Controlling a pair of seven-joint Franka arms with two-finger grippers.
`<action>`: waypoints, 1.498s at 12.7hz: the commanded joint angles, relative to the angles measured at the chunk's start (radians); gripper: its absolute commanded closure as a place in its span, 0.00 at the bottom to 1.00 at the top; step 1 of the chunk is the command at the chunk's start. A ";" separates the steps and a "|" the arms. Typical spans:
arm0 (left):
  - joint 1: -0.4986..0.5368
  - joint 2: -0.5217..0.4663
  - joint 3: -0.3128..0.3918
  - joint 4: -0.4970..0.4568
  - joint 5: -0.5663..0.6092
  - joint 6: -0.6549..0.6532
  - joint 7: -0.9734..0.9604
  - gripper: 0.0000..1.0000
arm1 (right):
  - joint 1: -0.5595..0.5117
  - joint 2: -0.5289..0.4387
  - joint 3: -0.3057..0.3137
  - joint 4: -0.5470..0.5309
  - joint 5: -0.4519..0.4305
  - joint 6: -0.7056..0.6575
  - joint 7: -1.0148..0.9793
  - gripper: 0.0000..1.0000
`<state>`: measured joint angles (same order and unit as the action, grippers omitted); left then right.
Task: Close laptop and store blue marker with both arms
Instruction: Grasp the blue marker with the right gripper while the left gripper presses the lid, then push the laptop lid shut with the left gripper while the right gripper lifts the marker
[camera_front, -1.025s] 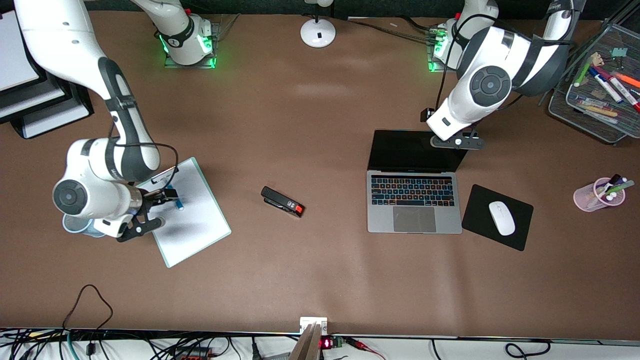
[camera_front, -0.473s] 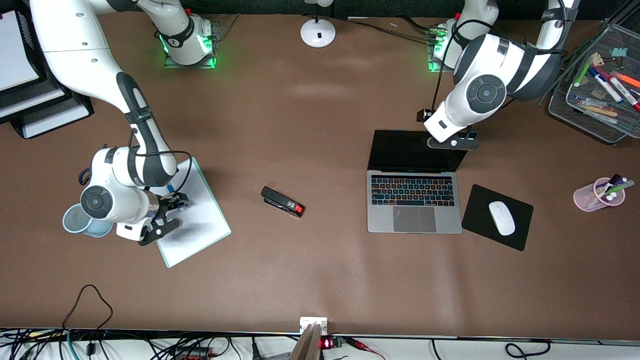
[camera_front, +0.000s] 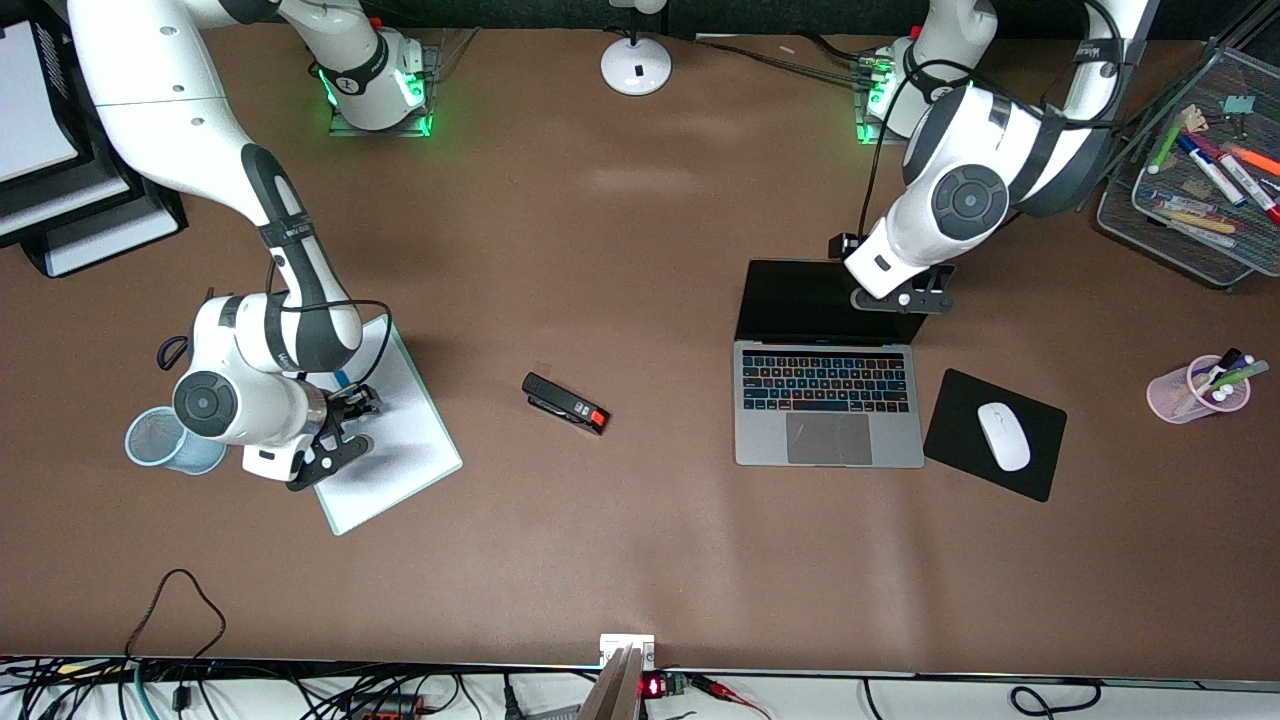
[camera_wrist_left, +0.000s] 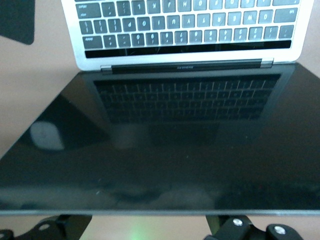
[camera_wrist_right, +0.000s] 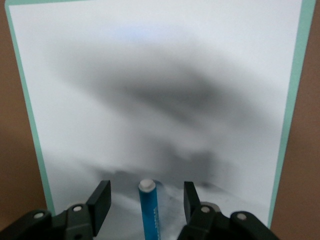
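The laptop (camera_front: 828, 400) stands open near the left arm's end of the table, its black screen (camera_wrist_left: 175, 140) upright. My left gripper (camera_front: 900, 297) is at the screen's top edge, open, with a finger at each side of the lid's back (camera_wrist_left: 147, 227). The blue marker (camera_wrist_right: 148, 212) lies on a whiteboard (camera_front: 400, 440). In the front view only a short piece of the marker (camera_front: 342, 379) shows beside the wrist. My right gripper (camera_front: 340, 425) is low over the marker, open, with one finger on each side of it (camera_wrist_right: 146, 199) and not touching it.
A blue mesh cup (camera_front: 160, 440) stands beside the whiteboard, under the right arm. A black stapler (camera_front: 565, 403) lies mid-table. A white mouse (camera_front: 1003, 436) sits on a black pad beside the laptop. A pink pen cup (camera_front: 1200, 390) and a mesh marker tray (camera_front: 1200, 190) are at the left arm's end.
My right gripper has come down over the whiteboard and now straddles the marker. My left gripper has come down slightly at the laptop screen's top edge.
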<state>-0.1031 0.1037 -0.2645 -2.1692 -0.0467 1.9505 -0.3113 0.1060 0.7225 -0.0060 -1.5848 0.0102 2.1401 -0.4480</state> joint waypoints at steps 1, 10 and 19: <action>0.014 0.047 -0.006 0.067 -0.027 0.011 -0.006 0.00 | -0.006 0.005 0.000 0.002 -0.006 0.001 -0.011 0.37; 0.042 0.155 0.001 0.166 -0.027 0.117 -0.005 0.00 | -0.005 0.005 -0.005 -0.020 -0.009 0.000 -0.002 0.69; 0.071 0.303 0.001 0.299 -0.025 0.222 -0.005 0.00 | -0.006 0.017 -0.006 -0.020 -0.010 0.004 -0.001 0.69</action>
<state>-0.0400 0.3495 -0.2592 -1.9373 -0.0514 2.1748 -0.3157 0.1040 0.7397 -0.0159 -1.5979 0.0099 2.1405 -0.4480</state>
